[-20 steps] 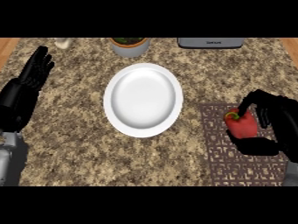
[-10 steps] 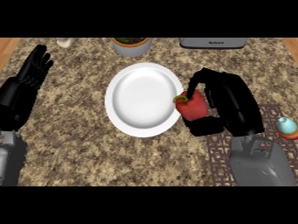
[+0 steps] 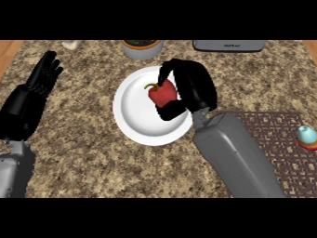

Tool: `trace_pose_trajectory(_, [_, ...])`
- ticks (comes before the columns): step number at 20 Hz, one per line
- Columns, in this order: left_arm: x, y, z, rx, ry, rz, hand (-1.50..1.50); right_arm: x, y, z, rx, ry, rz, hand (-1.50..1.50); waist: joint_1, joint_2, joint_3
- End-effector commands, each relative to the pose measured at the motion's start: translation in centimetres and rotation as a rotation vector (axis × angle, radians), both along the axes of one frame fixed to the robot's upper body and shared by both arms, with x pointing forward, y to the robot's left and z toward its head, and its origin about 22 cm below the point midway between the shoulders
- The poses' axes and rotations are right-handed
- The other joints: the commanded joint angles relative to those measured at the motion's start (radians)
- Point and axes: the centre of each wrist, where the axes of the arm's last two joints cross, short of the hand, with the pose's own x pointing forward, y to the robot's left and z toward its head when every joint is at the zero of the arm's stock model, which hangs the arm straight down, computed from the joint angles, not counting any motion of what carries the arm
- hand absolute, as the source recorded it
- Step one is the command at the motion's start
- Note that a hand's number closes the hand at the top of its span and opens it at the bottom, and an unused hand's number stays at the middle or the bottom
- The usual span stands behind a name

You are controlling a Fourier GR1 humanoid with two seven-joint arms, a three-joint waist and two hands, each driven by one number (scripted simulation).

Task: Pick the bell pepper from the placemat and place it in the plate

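A red bell pepper [image 3: 161,94] with a green stem is over the white plate [image 3: 136,116] at the counter's middle. My right hand [image 3: 192,88] is curled round the pepper from the right, its fingers arching over the top and its thumb below. Whether the pepper touches the plate I cannot tell. The dark woven placemat [image 3: 284,153] lies to the right, partly hidden by my right forearm. My left hand [image 3: 34,95] rests open at the left, fingers pointing up.
A small teal and red object [image 3: 310,137] stands on the placemat's right side. At the counter's back edge are a grey pot [image 3: 141,48] with soil, a grey appliance [image 3: 228,45] and a small pale item [image 3: 71,44]. Wooden floor shows at both top corners.
My right hand has carried the pepper left from the placemat to over the plate. The small teal and red object on the placemat came into view. The left hand stayed still.
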Motion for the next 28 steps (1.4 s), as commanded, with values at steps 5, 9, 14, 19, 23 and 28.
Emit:
trace_pose_trajectory(5, [1.0,0.7,0.1,0.014,-0.013,-0.024,0.0,4.8,3.5,-2.7,-0.096,0.018,-0.064,1.5,0.021,0.007,0.0])
trace_pose_trajectory(9, [1.6,0.4,1.5,-0.014,-0.015,-0.041,0.0,5.2,2.7,-6.4,-0.126,0.098,-0.016,1.5,0.033,0.012,0.0])
trace_pose_trajectory(14, [1.6,-2.6,1.5,0.01,-0.042,-0.063,0.0,5.5,2.6,-7.5,0.002,0.148,-0.134,-1.5,0.052,0.013,0.001])
trace_pose_trajectory(19, [1.6,-2.3,1.4,0.003,-0.018,-0.107,0.0,5.6,2.3,-7.8,0.152,0.153,-0.069,-1.5,0.081,0.021,0.002])
trace_pose_trajectory(23, [2.4,-1.5,1.8,0.0,-0.025,-0.062,0.0,6.0,3.1,-5.7,0.293,0.05,-0.094,-1.5,0.071,0.019,0.001])
trace_pose_trajectory(28, [2.2,-1.1,0.8,0.01,-0.015,-0.059,0.0,6.3,2.6,-5.1,0.495,0.005,-0.106,-1.5,0.053,0.018,0.001])
